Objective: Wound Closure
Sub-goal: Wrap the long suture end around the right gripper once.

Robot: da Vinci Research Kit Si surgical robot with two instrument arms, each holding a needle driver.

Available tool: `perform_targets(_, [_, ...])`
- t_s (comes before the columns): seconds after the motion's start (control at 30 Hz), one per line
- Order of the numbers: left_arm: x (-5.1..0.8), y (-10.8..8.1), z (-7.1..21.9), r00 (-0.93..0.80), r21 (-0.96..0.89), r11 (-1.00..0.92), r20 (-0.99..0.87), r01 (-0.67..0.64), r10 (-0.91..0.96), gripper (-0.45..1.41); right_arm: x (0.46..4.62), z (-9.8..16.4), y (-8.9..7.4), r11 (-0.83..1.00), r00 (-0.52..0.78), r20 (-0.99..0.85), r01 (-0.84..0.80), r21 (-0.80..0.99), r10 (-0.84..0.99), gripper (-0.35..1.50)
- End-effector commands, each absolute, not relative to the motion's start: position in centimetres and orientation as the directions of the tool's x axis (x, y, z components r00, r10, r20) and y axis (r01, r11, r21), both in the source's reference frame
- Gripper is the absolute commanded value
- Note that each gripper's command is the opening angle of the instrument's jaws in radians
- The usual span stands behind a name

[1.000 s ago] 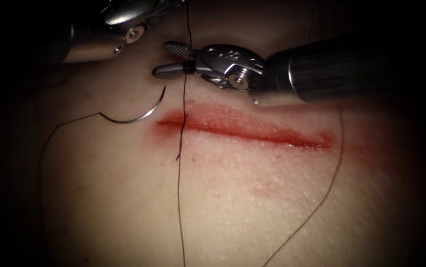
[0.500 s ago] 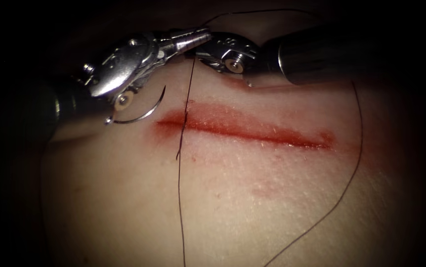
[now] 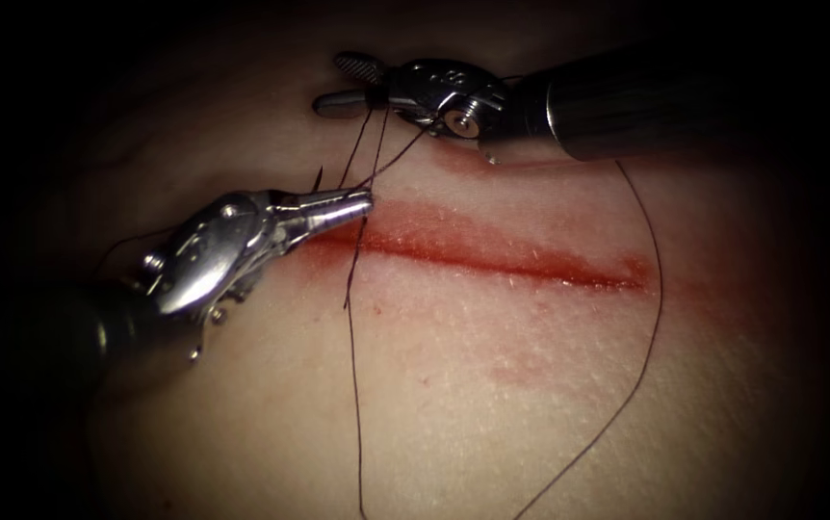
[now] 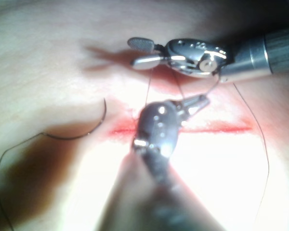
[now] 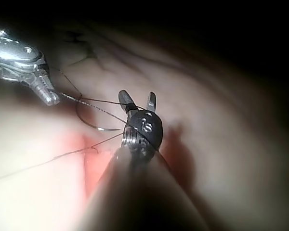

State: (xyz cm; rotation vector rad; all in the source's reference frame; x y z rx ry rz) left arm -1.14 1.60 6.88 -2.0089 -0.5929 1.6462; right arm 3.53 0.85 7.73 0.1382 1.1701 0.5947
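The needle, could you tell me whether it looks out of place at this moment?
Yes: the needle lies loose on the tissue, left of the cut, held by neither tool. The left tool grips thread; the right tool is open, thread looped around it.

You see glossy metal tools point(image 3: 362, 199) beside the cut point(image 3: 492, 252), matt dark shafts point(image 3: 665, 101), moist grainy tissue point(image 3: 492, 385), thin dark thread point(image 3: 352, 385)
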Motion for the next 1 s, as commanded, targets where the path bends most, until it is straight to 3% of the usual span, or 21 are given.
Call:
perform_targets(0.03, [-1.17,1.6,7.0,0.188,-0.609,-0.792,-0.775,0.034,0.604,-0.35,3.56,7.8,0.8,0.84,0.256,-0.824,-0.363,0.403,0.506,0.82])
perform_targets(0.27, [-1.12,1.5,7.3,0.19,-0.641,-0.766,-0.747,0.048,0.637,-0.35,3.47,7.7,0.8,0.84,0.228,-0.836,-0.362,0.404,0.5,0.82])
perform_targets(0.57, [-1.19,1.4,7.8,0.177,-0.677,-0.734,-0.717,0.054,0.674,-0.35,3.46,7.4,0.9,0.843,0.091,-0.864,-0.293,0.452,0.495,0.82])
perform_targets(1.0, [-1.16,1.4,8.1,0.175,-0.692,-0.721,-0.705,0.048,0.688,-0.35,3.56,7.2,0.8,0.861,0.043,-0.874,-0.199,0.468,0.484,0.82])
